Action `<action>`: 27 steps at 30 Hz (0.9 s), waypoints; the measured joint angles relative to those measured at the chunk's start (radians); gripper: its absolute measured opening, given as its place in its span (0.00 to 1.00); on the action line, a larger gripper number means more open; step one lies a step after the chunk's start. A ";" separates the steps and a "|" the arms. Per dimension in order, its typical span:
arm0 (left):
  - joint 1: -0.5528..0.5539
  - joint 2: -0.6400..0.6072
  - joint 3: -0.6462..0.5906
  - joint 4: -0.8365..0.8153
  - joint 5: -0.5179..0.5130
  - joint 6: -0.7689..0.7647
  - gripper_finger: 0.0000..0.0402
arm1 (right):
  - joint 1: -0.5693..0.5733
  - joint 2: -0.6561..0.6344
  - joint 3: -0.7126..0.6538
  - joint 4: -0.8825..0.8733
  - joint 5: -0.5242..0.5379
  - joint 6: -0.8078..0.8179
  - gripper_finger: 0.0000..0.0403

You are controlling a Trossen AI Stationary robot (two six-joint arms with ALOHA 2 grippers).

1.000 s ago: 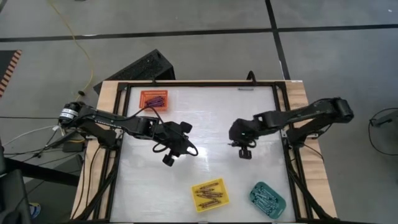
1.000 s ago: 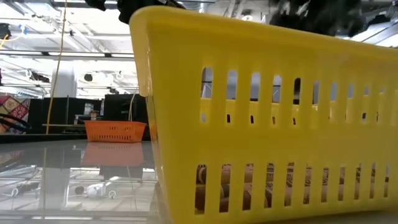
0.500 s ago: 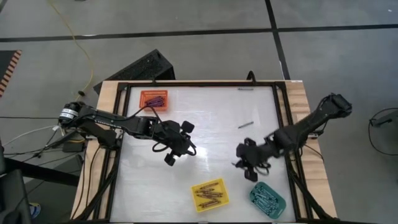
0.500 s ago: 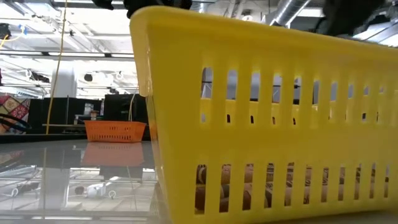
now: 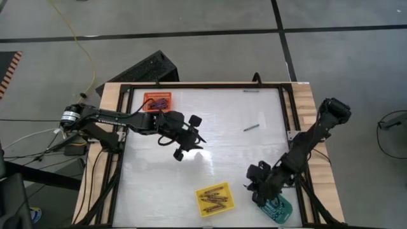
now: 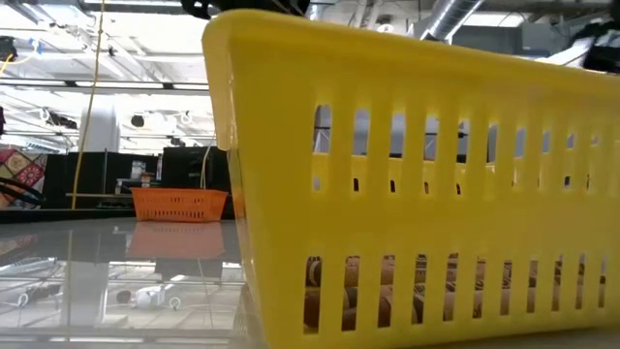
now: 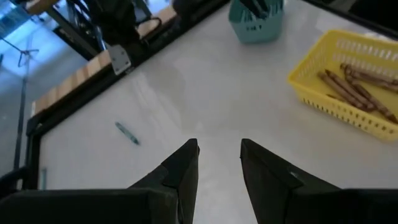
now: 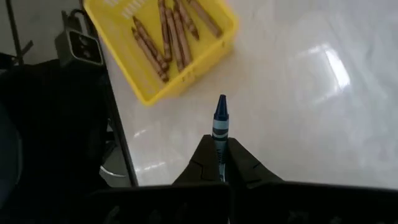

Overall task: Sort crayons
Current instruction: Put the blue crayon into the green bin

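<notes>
My right gripper (image 8: 220, 163) is shut on a blue crayon (image 8: 220, 118). In the high view it (image 5: 254, 189) hovers at the teal tray's (image 5: 276, 207) far left corner, beside the yellow tray (image 5: 214, 198), which holds brownish crayons (image 8: 171, 34). My left gripper (image 7: 219, 155) stands open over the table's middle left (image 5: 198, 141), with nothing between its fingers. One teal crayon (image 7: 127, 132) lies flat on the white table (image 5: 252, 127). The orange tray (image 5: 157, 100) sits at the far left with dark crayons in it. My right gripper pinches the blue crayon's back end (image 8: 219, 148) between its two fingers. The crayon lies along the fingers and sticks out past their tips, point forward. It slants down toward the table and is lifted clear of it.
The yellow tray's wall (image 6: 417, 194) fills most of the low view, with the orange tray (image 6: 179, 204) far behind it. A small dark stick (image 5: 251, 91) lies at the table's far edge. A black frame (image 5: 287, 121) rims the table.
My right gripper, shut, has swung from the table's middle toward the near right corner, rolling as it went, and now hangs by the teal tray. Its leaving has uncovered the loose teal crayon. My left gripper has turned and shifted slightly toward the table's right, still open.
</notes>
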 joint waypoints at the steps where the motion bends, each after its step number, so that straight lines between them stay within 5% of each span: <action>1: 0.008 0.000 0.000 0.009 0.014 0.000 0.27 | 0.016 0.010 0.000 0.002 0.007 0.028 0.00; 27: 0.075 0.166 0.006 0.227 0.048 -0.017 0.27 | 0.395 0.095 0.004 -0.049 0.059 0.635 0.00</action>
